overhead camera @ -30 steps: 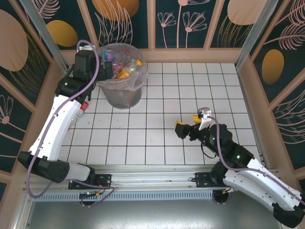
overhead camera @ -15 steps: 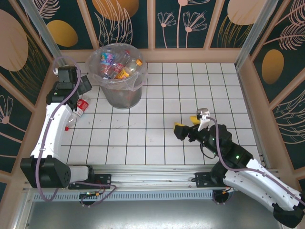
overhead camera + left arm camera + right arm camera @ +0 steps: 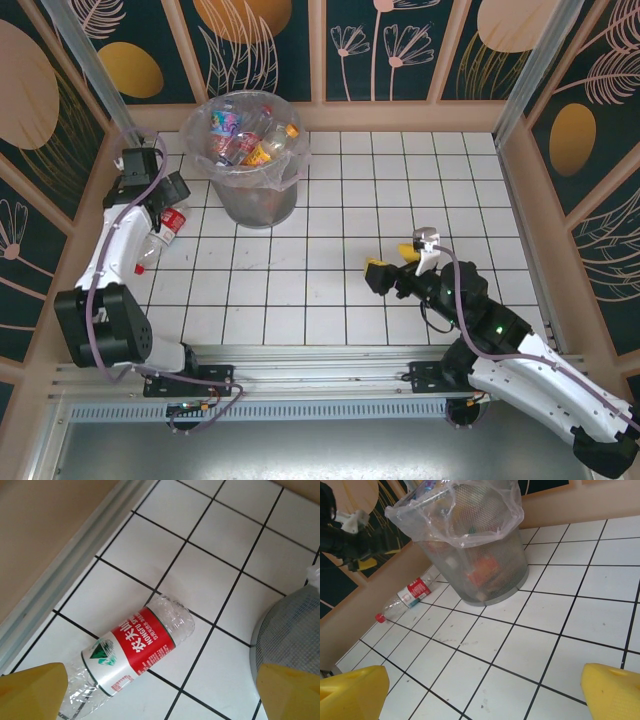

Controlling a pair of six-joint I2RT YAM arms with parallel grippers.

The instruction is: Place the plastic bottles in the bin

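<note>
One plastic bottle (image 3: pixel 135 651), clear with a red and white label, lies on its side on the tiles by the left wall. My left gripper (image 3: pixel 160 692) hovers open above it, one yellow fingertip (image 3: pixel 30 692) on each side and nothing held. From above, the left gripper (image 3: pixel 172 192) sits to the left of the bin (image 3: pixel 262 200). The grey mesh bin with its clear bag holds several bottles (image 3: pixel 245 135). My right gripper (image 3: pixel 394 262) stands open and empty over the middle tiles, far from the bin (image 3: pixel 485 575) and the floor bottle (image 3: pixel 410 596).
The wooden side wall and its metal rail (image 3: pixel 60 580) run close along the bottle's left. The bin wall (image 3: pixel 290 630) stands just right of the left gripper. White tiles stretch between the bin and the right gripper (image 3: pixel 482 695).
My left arm has swung away from over the bin's rim, leftwards and down, and now hangs over the bottle by the wall. The right arm has not moved.
</note>
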